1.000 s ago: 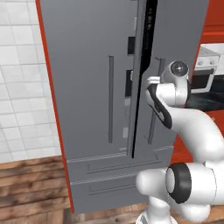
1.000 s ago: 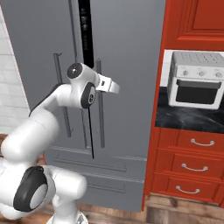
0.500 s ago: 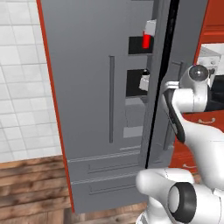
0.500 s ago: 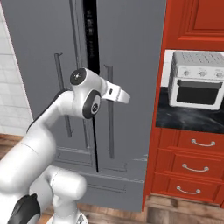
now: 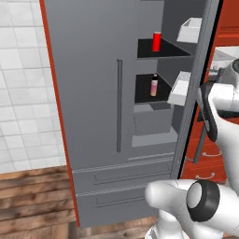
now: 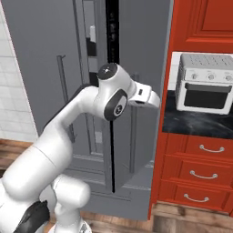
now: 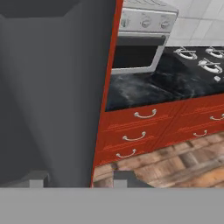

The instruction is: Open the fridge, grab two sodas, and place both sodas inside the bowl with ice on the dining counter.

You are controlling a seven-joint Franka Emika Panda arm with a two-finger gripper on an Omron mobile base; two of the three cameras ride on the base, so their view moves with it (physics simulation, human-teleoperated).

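fridge: one, tall grey two-door fridge (image 5: 93, 107); right door (image 5: 198, 84) swung partly open, left door shut with one bar handle (image 5: 119, 105)
drawers: two lower fridge drawers (image 5: 121, 186), both shut
sodas: one red can (image 5: 157, 41) visible, upright on an upper inside shelf; a second red can can't be made out
other item inside: one small bottle (image 5: 154, 85), pale with a dark top, on the shelf below the can
door bins: two white bins (image 5: 190, 30) on the inner side of the open door, one above the other
jaws: gripper (image 7: 78, 177) close beside the outer face of the open door; two dark tips stand apart with nothing seen between them, not on the handle; open or shut, cannot tell
arm: white arm (image 6: 73, 123) reaches across the fridge front, hand end at the open door's edge
in the way: open door edge stands between arm and shelves in the left base view
around: one toaster oven (image 6: 202, 88) on a black surface (image 6: 195, 120) right of the fridge; red cabinet drawers (image 6: 198, 173) under it, three with curved handles; stove burners (image 7: 199, 57) further along; wood floor (image 5: 32, 200); white tile wall (image 5: 23, 84) left of the fridge
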